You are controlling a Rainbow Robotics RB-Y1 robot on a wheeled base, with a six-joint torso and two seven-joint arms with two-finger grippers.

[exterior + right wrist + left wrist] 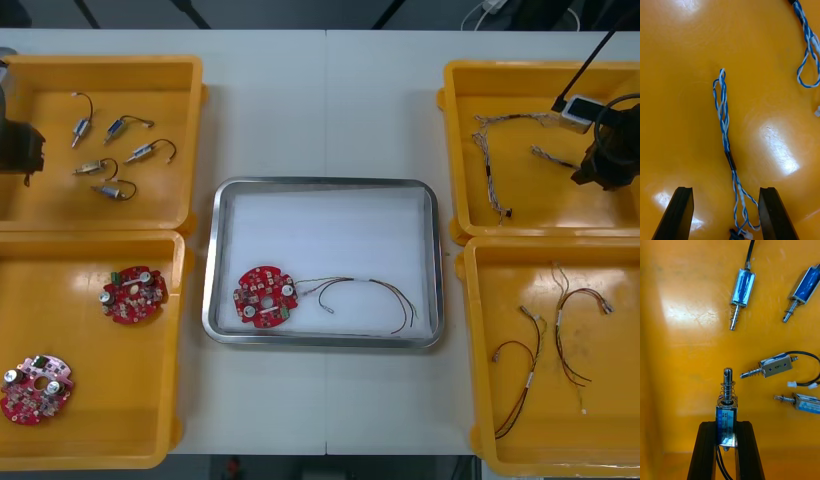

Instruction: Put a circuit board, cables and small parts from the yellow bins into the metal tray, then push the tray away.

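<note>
The left pincer (pixel 726 426) is clamped on a small metal part (pixel 726 417); the right pincer (pixel 725 195) is spread wide over a blue and white cable (pixel 723 112).

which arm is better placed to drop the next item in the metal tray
Left. The left gripper is shut on a small metal part; the right gripper stands open astride a twisted blue and white cable, not yet gripping it.

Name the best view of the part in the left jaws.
Left wrist view: small metal part clamped in the left gripper's jaws, spring and pin clear. Front view: the gripper covers it, in the far left yellow bin. Right wrist view faces a cable.
</note>
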